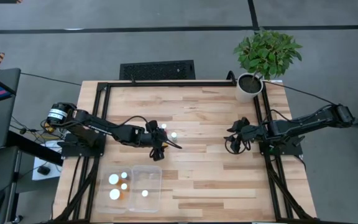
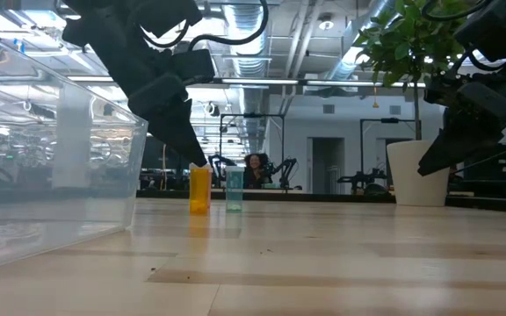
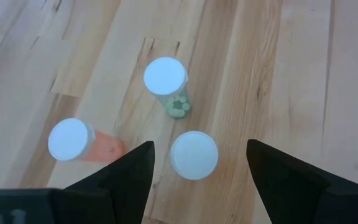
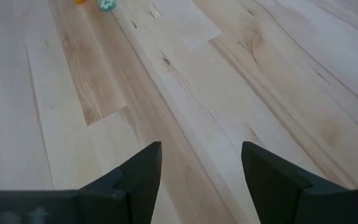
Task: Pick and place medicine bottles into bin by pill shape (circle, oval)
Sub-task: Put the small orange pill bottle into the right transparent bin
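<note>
So the left gripper (image 3: 199,163) hangs spread open over a white-capped bottle (image 3: 194,155), nothing grabbed yet, two more bottles just beside it. One bottle (image 1: 145,193) sits in the bin's right part, four in its left. Right gripper (image 1: 236,138) idles open, well apart. Well under way, I'd say.

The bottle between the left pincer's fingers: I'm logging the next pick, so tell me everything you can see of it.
The bottle shows mainly as a round white cap, seen from straight above, so its body and pills are hidden. It stands upright on the wooden table, centred in the gap of the open left pincer, with neither finger touching it. Two other capped bottles stand close by but apart from it: a clear one with green pills and an orange one.
</note>
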